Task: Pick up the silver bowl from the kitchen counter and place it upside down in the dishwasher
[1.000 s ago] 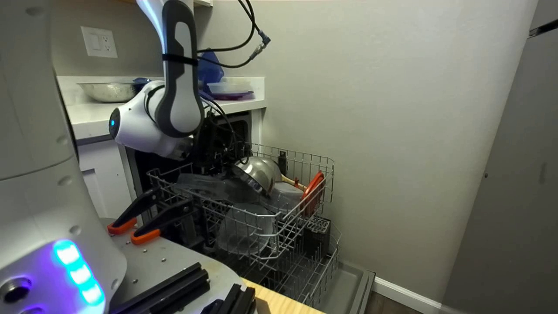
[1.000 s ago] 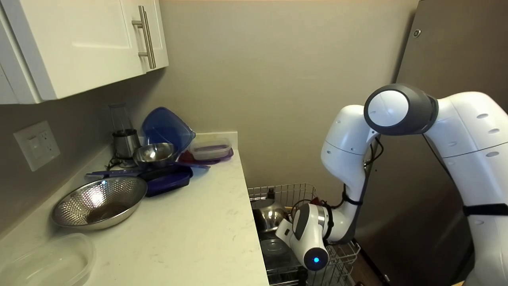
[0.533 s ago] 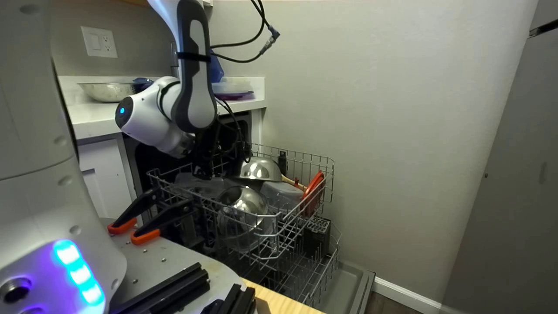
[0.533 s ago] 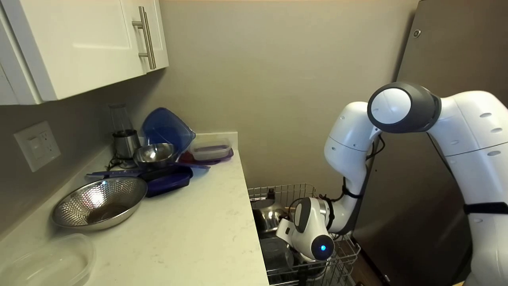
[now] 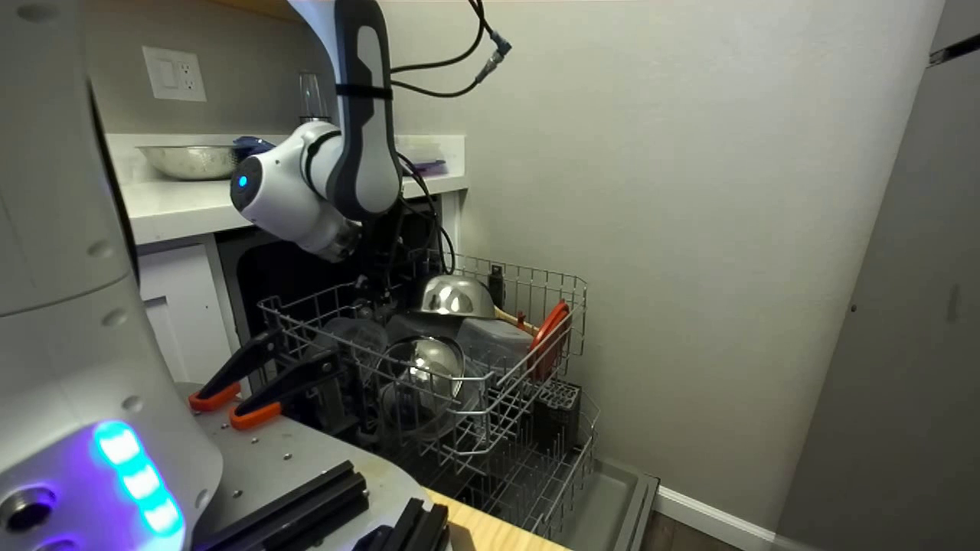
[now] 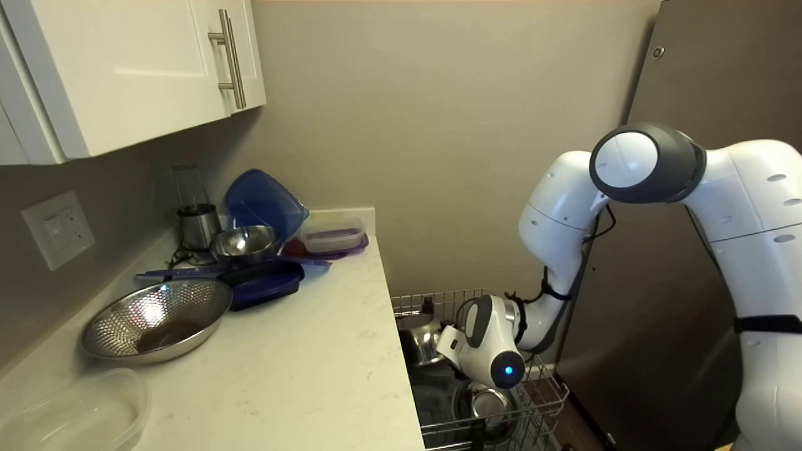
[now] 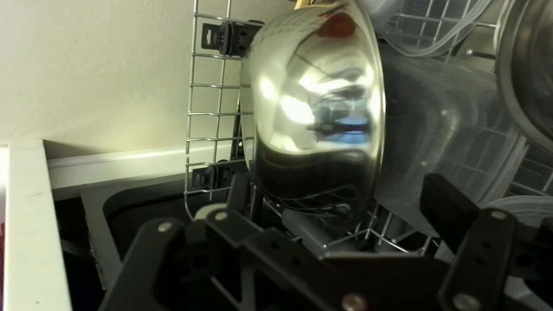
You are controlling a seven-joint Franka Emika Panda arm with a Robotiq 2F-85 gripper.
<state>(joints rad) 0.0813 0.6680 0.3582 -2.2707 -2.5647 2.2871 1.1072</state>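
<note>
The silver bowl (image 5: 432, 367) rests loose near the front of the upper rack of the dishwasher (image 5: 578, 285), tilted, with a round rim showing. In an exterior view the bowl (image 6: 492, 404) lies below the arm, and its edge (image 7: 529, 77) shows at the right of the wrist view. Which way its opening faces I cannot tell surely. My gripper (image 7: 342, 198) stands open over the rack, fingers wide apart, holding nothing. A similar silver dome (image 7: 315, 108) lies beyond the fingers; contact is unclear. The kitchen counter (image 6: 326, 351) runs alongside.
Clear containers (image 5: 494, 344) and a red lid (image 5: 550, 337) share the rack. On the counter are a colander (image 6: 156, 322), another metal bowl (image 6: 244, 244), a clear tub (image 6: 81, 410) and a blue lid (image 6: 263, 200). A wall (image 5: 689, 229) stands behind the rack.
My gripper has opened and let go of the silver bowl, which dropped toward the front of the rack and turned over somewhat. The arm has shifted, but the gripper has hardly moved.
</note>
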